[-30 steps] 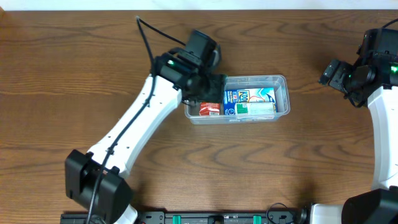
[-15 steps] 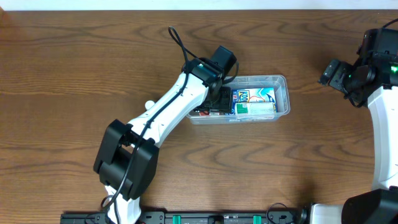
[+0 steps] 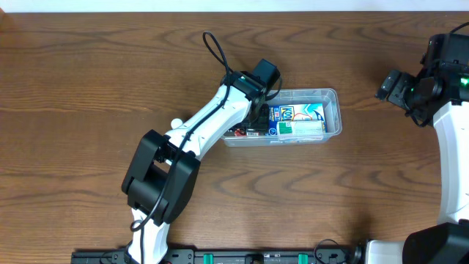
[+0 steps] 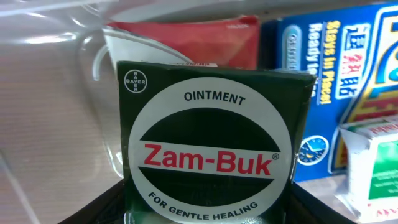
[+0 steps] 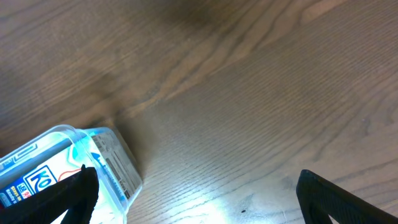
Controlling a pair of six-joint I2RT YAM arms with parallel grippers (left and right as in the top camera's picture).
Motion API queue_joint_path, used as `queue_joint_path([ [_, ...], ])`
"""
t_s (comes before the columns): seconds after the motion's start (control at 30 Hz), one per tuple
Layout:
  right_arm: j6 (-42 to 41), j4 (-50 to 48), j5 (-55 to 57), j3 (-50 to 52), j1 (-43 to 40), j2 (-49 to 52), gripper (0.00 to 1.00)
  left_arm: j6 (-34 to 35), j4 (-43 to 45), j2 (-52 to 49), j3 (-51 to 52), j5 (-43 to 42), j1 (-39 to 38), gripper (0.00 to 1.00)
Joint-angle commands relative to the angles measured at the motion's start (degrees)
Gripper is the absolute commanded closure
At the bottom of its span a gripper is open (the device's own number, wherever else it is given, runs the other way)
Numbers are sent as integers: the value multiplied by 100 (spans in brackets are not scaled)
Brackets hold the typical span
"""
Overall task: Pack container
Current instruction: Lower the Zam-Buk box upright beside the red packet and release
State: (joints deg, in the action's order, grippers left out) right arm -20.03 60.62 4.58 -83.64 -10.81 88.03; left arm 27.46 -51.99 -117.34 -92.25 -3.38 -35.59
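The clear container [image 3: 334, 95] lies mid-table, and its curved wall [image 4: 93, 81] fills the left of the left wrist view. My left gripper [image 3: 256, 119] reaches into its left end, shut on a dark green Zam-Buk ointment box [image 4: 211, 143] held upright between the black fingers [image 4: 93, 208]. Behind that box is a red box [image 4: 230, 37]. To its right lie a blue-and-white carton [image 4: 348, 74] and a green-and-white box [image 4: 373, 165]. My right gripper [image 3: 392, 88] hovers open over bare wood to the right of the container, nothing between its fingers [image 5: 345, 199].
The blue-and-white carton [image 3: 297, 112] and green-and-white box [image 3: 302, 128] take up the container's middle and right. One corner of the container [image 5: 59, 132] shows at the lower left of the right wrist view. The brown wooden table [image 3: 88, 73] surrounds everything.
My left arm has lowered the Zam-Buk box into the container's left end. The right arm has not moved.
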Motion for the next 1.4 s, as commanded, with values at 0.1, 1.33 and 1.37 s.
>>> queue_joint_path([
  [0.1, -74, 7, 33, -68, -42, -26, 1, 138, 52, -44, 20, 302, 81, 35],
  [1.33, -74, 9, 33, -68, -42, -26, 1, 138, 68, -44, 20, -372, 74, 23],
  [1.37, -74, 9, 33, -68, -42, -26, 1, 136, 68, -44, 20, -369, 74, 23],
])
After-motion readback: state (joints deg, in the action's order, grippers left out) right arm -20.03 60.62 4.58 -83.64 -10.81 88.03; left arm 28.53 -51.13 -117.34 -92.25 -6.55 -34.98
